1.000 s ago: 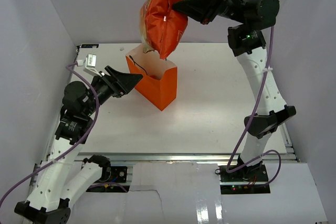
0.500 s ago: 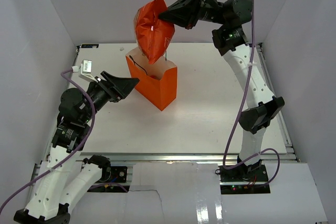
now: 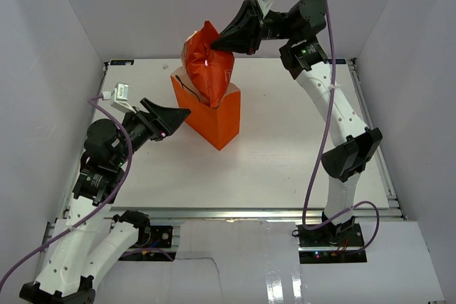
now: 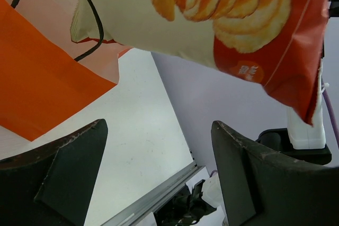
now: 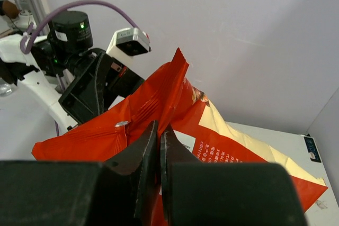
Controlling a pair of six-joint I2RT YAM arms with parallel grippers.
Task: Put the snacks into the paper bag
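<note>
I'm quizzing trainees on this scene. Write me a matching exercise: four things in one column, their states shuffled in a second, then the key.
Things
1. chip bag
2. paper bag
3. left gripper
4. right gripper

States
A. open, holding nothing
B. orange, standing upright on the table
C. shut, holding something
D. red, hanging from its top edge

Pairs: 1-D, 2-B, 3-A, 4-C
</note>
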